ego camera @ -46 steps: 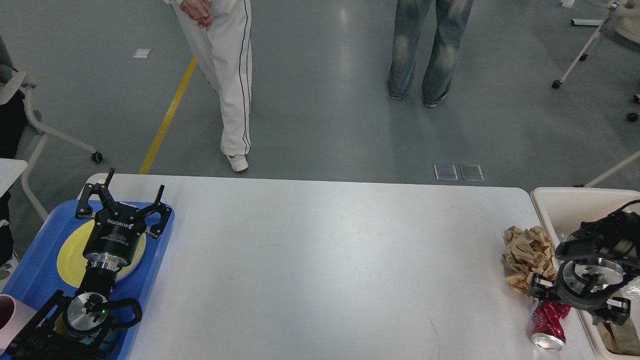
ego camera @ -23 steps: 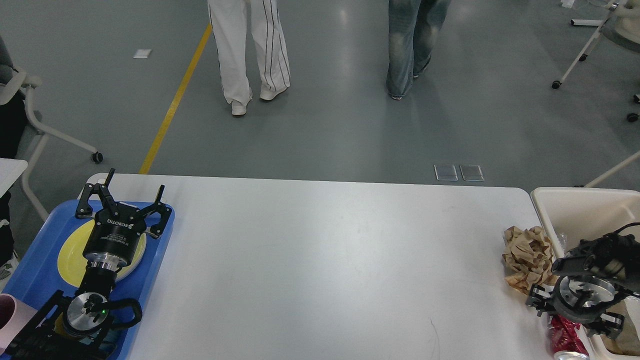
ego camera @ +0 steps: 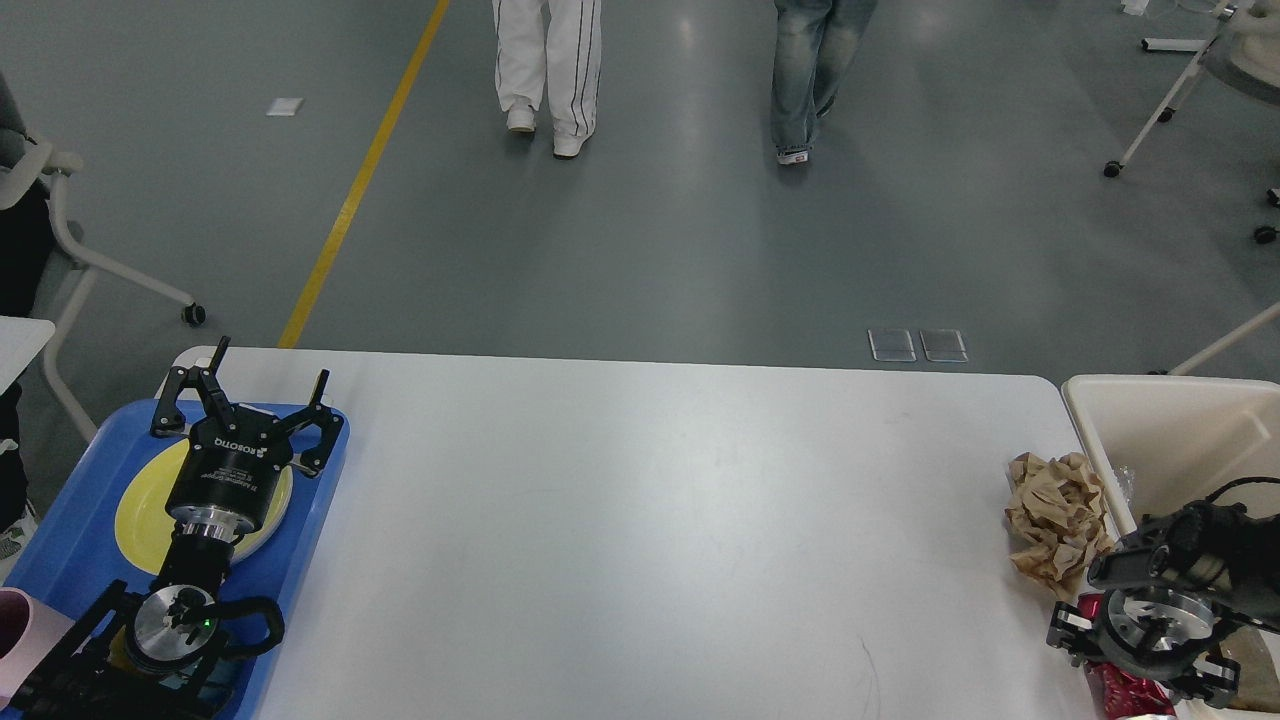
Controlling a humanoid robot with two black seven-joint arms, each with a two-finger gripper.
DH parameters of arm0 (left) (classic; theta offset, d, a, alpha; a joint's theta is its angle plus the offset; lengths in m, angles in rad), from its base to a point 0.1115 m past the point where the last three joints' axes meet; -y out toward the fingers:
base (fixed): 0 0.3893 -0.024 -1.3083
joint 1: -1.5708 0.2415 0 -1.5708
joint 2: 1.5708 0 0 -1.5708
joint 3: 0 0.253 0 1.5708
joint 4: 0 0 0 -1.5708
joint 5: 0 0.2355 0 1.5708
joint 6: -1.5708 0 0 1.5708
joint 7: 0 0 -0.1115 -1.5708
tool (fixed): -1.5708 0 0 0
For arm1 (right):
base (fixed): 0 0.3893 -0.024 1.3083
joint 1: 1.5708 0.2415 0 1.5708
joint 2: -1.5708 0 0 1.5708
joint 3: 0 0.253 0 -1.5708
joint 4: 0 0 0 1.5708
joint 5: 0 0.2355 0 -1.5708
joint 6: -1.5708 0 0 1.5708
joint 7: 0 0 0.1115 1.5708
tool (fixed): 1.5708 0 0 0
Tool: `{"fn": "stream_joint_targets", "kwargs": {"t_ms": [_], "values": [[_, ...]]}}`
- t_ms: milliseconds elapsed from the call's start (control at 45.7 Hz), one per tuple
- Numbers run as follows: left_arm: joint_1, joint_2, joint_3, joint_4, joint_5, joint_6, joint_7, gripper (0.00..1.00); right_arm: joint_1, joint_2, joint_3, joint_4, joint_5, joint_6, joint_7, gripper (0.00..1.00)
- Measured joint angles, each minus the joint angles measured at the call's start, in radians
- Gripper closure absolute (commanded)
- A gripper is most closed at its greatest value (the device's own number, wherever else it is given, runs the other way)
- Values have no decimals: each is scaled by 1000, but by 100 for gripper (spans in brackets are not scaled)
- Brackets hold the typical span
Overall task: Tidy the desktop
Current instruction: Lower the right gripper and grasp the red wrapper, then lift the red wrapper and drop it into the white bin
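Desktop fills the middle of the head view, mostly bare. At eight o'clock the left gripper hovers over a yellow plate on the blue tray, fingers spread wide and holding nothing; its body reads "ROBOTIQ". At four o'clock the right gripper points down over a crushed red can, probably to grasp it; its fingers can't be made out. Crumpled brown paper lies beside the cream bin, likely bound for it.

Tray w/ plate on desktop left; crumpled paper right, beside bin.
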Motion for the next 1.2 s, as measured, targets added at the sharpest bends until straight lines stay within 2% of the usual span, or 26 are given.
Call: {"fn": "stream_joint_targets", "kwargs": {"t_ms": [153, 416, 590, 678, 875, 1028, 1203], "values": [[0, 0, 0, 0, 0, 0, 0, 4, 0, 0, 5, 0, 15, -1, -1, 100], [0, 0, 0, 0, 0, 0, 0, 4, 50, -41, 12, 46, 28, 10, -2, 100], [0, 0, 0, 0, 0, 0, 0, 4, 164, -108, 13, 177, 47, 22, 0, 100], [0, 0, 0, 0, 0, 0, 0, 4, 246, -133, 11, 249, 75, 73, 2, 100], [0, 0, 0, 0, 0, 0, 0, 4, 510, -149, -76, 401, 261, 266, 21, 100], [-1, 0, 0, 0, 0, 0, 1, 4, 808, -83, -204, 583, 323, 313, 71, 100], [-1, 0, 0, 0, 0, 0, 1, 4, 1071, -13, -263, 702, 365, 417, 82, 100]]}}
